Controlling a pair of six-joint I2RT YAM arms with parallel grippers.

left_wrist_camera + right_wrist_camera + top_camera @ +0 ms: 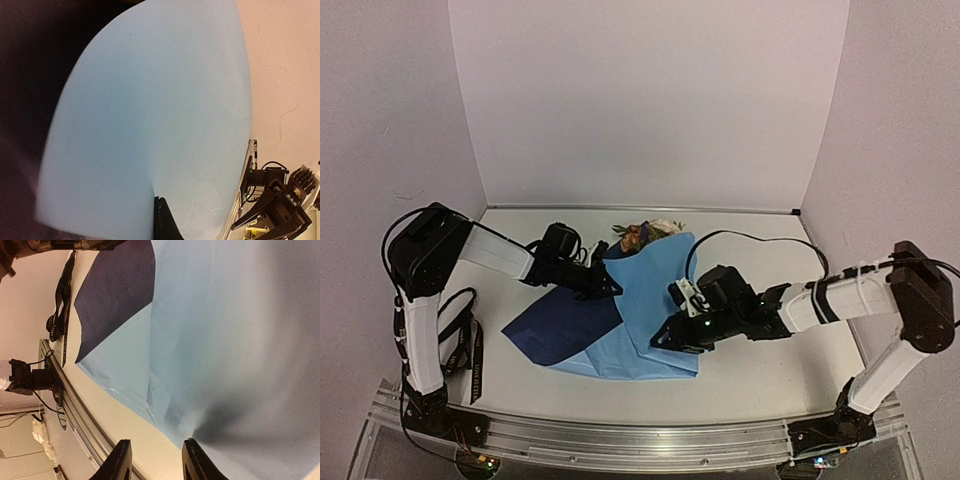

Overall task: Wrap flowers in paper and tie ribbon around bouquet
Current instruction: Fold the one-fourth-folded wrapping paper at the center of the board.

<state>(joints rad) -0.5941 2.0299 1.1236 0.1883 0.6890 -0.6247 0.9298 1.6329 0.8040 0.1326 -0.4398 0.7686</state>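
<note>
Seen from above: reaching in from the left with the left gripper (605,283), elbow high by the wall, forearm sloping down to the middle of the table (760,370). Closed there, apparently pinching the folded left edge of the paper (650,300). Light blue face up, with a navy flap spread out to the left. Poking out of the far end, the flowers (650,232). From the right, stretched long and low with the right gripper (665,338) over the sheet's near part.

From the left wrist, mostly blue paper bulging away from a dark fingertip (161,220), with a crease running up from it. From the right wrist, parted fingers, bare table between them, right at the sheet's near edge; touching or not, cannot tell. Also there, the ribbon (62,305), loose by the rail (75,405) at the table's left.
</note>
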